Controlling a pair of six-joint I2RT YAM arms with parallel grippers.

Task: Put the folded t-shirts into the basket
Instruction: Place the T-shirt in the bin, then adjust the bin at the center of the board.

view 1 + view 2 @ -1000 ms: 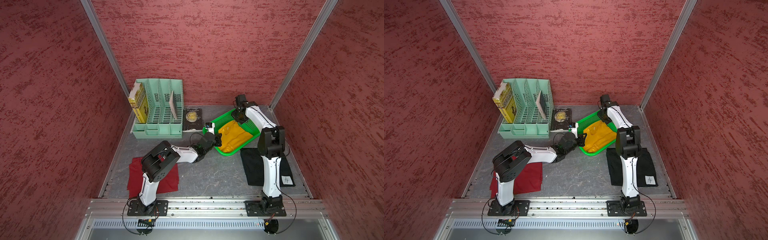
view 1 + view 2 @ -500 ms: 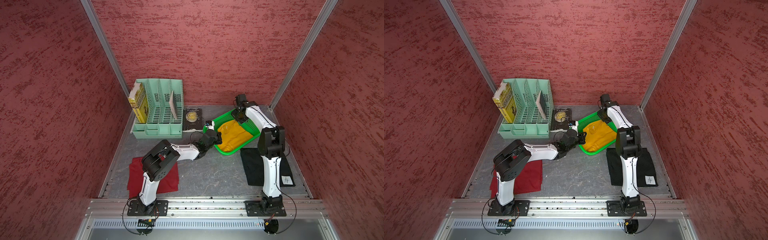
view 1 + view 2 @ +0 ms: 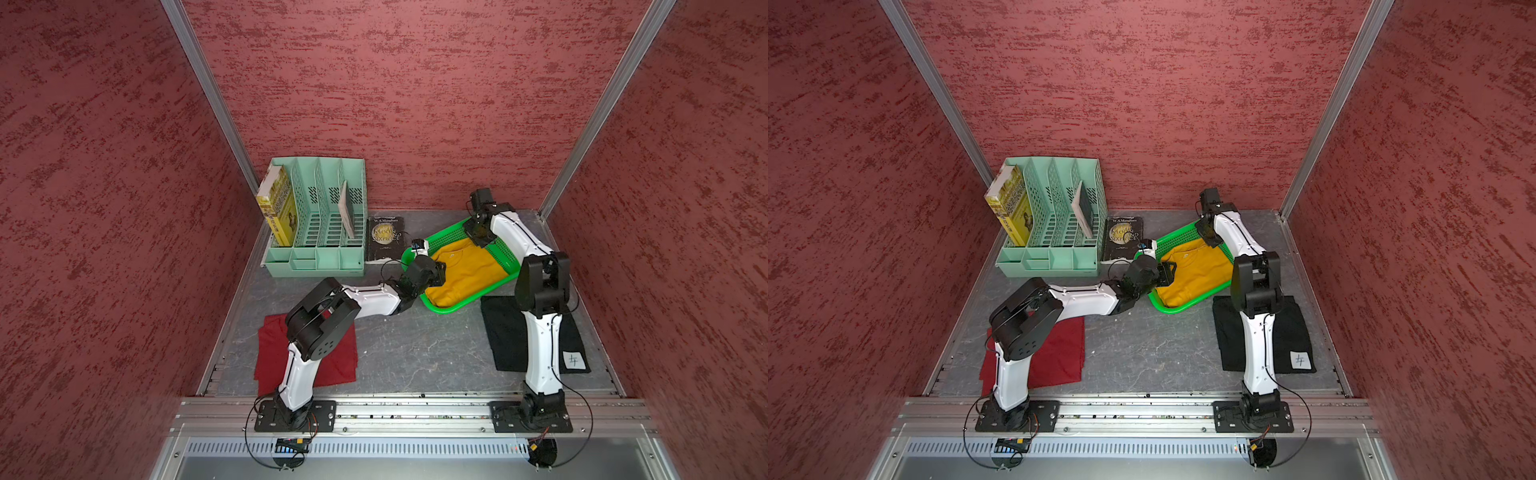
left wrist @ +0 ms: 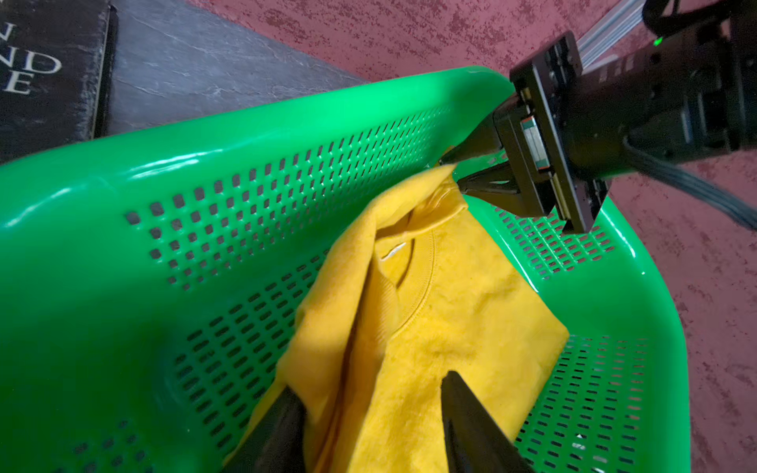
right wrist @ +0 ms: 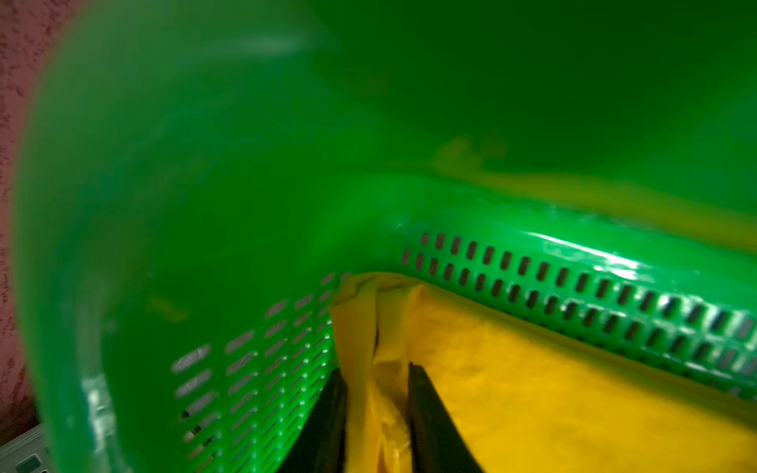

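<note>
- Done so far: 1 of 3 folded t-shirts is in the basket point(image 4: 245, 184). The mustard-yellow shirt point(image 3: 465, 274) lies inside it, spanning the stretch from the left jaws to the right jaws.
- Left jaws: released. In the left wrist view they stand wide apart over the near edge of the yellow shirt. The cloth lies slack between them and touches neither side firmly.
- Right jaws: parted by a narrow gap at the shirt's far corner, by the collar. A fold of yellow cloth sits in that gap. It looks loose, so I judge this corner let go as well, though the right wrist view is blurred.
- The yellow shirt is rumpled near the left jaws, where 1 edge climbs the basket wall. The rest lies fairly flat on the mesh bottom.
- Left to do: 2 shirts.
- The black shirt point(image 3: 503, 336) lies flat on the desk point(image 3: 415, 345), well behind the right jaws and beside that arm's base. It is outside the basket.
- The dark red shirt point(image 3: 338, 357) lies flat on the desk, well behind the left jaws and partly under that arm's elbow.
- Judgement: about 1 third of the task is done. Both arms must clear the basket before either of the 2 remaining shirts can be fetched.
</note>
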